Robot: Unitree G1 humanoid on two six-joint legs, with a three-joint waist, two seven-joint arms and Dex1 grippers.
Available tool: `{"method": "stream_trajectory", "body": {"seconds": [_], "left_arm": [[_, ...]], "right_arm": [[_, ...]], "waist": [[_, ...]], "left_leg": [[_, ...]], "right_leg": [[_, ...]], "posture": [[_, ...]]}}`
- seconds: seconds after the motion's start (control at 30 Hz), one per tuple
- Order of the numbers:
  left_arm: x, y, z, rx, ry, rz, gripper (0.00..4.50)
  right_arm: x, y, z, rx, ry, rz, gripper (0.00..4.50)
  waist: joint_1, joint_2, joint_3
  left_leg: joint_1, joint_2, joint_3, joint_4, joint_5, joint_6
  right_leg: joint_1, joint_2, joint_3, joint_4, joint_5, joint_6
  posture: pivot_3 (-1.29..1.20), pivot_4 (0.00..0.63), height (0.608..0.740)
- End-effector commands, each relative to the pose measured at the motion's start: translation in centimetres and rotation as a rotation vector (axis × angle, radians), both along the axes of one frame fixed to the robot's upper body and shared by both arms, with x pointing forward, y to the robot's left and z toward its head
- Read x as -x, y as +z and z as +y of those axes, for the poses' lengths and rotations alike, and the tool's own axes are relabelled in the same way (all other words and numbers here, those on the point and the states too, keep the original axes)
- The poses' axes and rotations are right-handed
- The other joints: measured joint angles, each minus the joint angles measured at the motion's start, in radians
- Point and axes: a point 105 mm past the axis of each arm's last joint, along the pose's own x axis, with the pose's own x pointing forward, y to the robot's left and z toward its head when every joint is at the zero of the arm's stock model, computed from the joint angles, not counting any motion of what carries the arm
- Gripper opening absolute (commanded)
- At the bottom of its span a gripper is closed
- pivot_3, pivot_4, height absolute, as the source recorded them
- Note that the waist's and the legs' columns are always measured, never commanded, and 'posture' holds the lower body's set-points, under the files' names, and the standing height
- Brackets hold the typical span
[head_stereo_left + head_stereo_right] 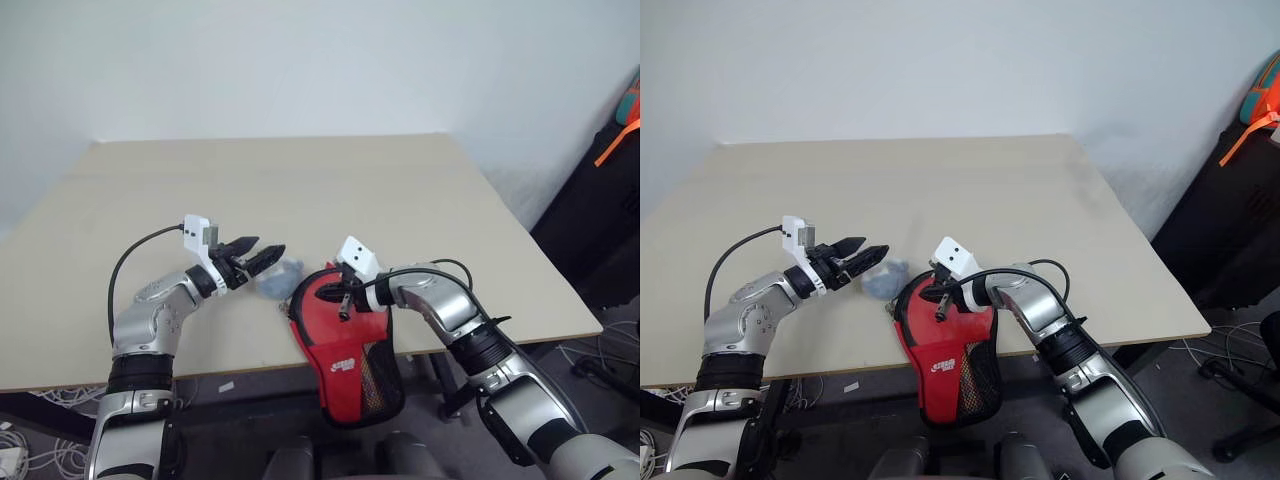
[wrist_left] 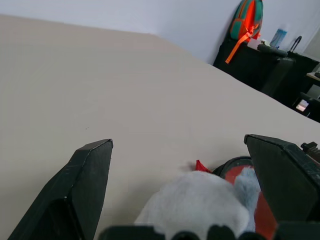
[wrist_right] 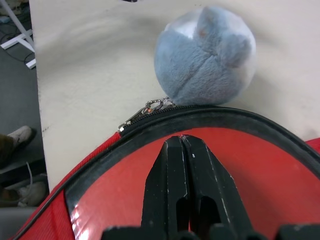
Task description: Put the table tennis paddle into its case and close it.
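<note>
The case (image 1: 345, 360), a paddle-shaped red fabric cover with a small white logo and a black mesh pocket, lies at the near edge of the table (image 1: 300, 190), its narrow end drooping over that edge while its round end rests on the tabletop. A black zip track rims the round end, a small metal pull (image 3: 145, 112) lying at its border, and beneath a glossy clear panel shows a smooth red face, which may be the table tennis paddle (image 3: 280, 190) inside, though no handle can be made out. The right gripper (image 3: 182, 150) sits over that red panel, its two black fingers pressed together with nothing between them; whether the tips touch the plastic cannot be told. Just beyond the case's round end, touching the zip line, rests a soft grey-blue plush ball (image 1: 280, 275), fuzzy and rounded. The left gripper (image 1: 258, 255) hovers beside the ball on the side away from the case, its tapered black fingers spread wide and empty. The table is a pale beige slab, matte and smooth. Beyond its far right corner an orange-and-teal backpack (image 2: 246, 20) sits on dark furniture.
</note>
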Motion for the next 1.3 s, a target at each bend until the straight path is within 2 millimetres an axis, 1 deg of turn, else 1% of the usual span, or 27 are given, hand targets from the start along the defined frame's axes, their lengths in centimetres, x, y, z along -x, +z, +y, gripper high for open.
{"method": "stream_trajectory", "body": {"seconds": [0.03,0.17,0.27,0.43,0.57,0.7,1.07,1.17,1.3], "left_arm": [[0.2,0.0,-0.1,0.002,-0.013,0.001,4.49],[0.5,-1.1,-0.5,0.007,-0.023,0.034,4.49],[0.4,-1.9,-1.4,0.027,-0.029,0.059,4.49],[0.2,-2.6,-2.8,0.039,-0.041,0.072,4.49],[0.2,-2.6,-3.3,0.044,-0.043,0.075,4.49],[0.3,-2.8,-3.2,0.04,-0.042,0.085,4.49],[0.6,-3.4,-2.5,0.077,0.015,0.113,4.49],[0.8,-3.8,-2.2,0.085,0.034,0.123,3.92],[1.0,-4.1,-2.4,0.093,0.034,0.131,2.59]], "right_arm": [[-0.7,0.8,0.4,-0.027,-0.02,-0.032,0.0],[-0.8,0.2,0.5,-0.031,-0.034,-0.025,0.0],[-0.8,-0.7,0.4,-0.043,-0.049,0.001,0.0],[-0.7,-1.5,0.5,-0.045,-0.046,-0.008,0.0],[-0.5,-1.9,0.4,-0.043,-0.039,-0.02,0.0],[-0.4,-2.2,0.3,-0.046,-0.031,-0.046,0.0],[-0.6,-2.8,0.4,-0.045,-0.037,-0.047,0.0],[-0.6,-2.9,0.4,-0.042,-0.04,-0.044,0.0],[-0.6,-3.0,0.4,-0.035,-0.044,-0.039,0.0]], "waist": [[0.0,0.0,0.0],[0.0,0.0,0.0],[0.001,0.0,0.0],[0.0,0.0,0.0],[0.0,0.0,0.0],[0.0,0.0,0.0],[0.0,0.0,0.0],[0.0,0.0,0.0],[0.0,0.001,-0.001]], "left_leg": [[0.0,0.0,0.0,0.0,0.0,0.0],[0.0,0.0,0.0,0.0,0.0,0.0],[0.0,0.0,0.0,0.0,0.0,0.0],[0.0,0.0,0.0,0.0,0.0,0.0],[0.0,0.0,0.0,0.0,0.0,0.0],[0.0,0.0,0.0,0.0,0.0,0.0],[0.001,0.0,0.0,0.0,0.0,0.0],[0.001,0.0,0.0,0.0,0.0,0.0],[0.001,0.0,0.0,0.0,0.0,0.0]], "right_leg": [[0.0,0.0,0.0,0.0,0.0,0.0],[0.0,0.0,0.0,0.0,0.0,0.0],[0.0,0.0,0.0,0.0,0.0,0.0],[0.0,0.0,0.0,0.0,0.0,0.0],[0.0,0.0,0.0,0.0,0.0,0.0],[0.0,0.0,0.0,0.0,0.0,0.0],[0.001,0.0,0.0,0.0,0.0,0.0],[0.001,0.0,0.0,0.0,0.0,0.0],[0.001,0.0,0.0,0.0,0.0,0.0]], "posture": [[0.0,0.0,0.739],[0.0,0.0,0.739],[0.0,0.0,0.739],[0.0,0.0,0.739],[0.0,0.0,0.739],[0.0,0.0,0.739],[0.0,0.0,0.739],[0.0,0.0,0.739],[0.0,0.0,0.739]]}}
